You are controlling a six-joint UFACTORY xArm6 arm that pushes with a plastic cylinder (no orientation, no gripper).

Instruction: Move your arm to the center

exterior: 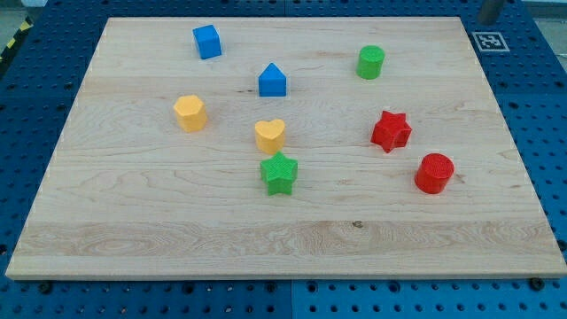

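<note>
Camera view shows the wooden board from above and a little in front, eight blocks scattered over it, and at the view's top right corner a grey stub pokes in beyond the board's edge — the lower end of my rod. My tip itself is in sight there, off the board and far from all the blocks, and it touches none of them; there is no gripper here to open or close, only the rod, and it holds nothing that I can see. The centre of the board, the place the arm is meant to reach, lies about where the yellow heart stands, with the green star just below it and the blue house-shaped block above. When the rod comes in from the top right, I'd judge the clean path runs between the green cylinder and the red star — a fair gap — and it should slow before the yellow heart so as not to shove it. The blue cube, the yellow hexagon and the red cylinder sit well clear of that line.
</note>
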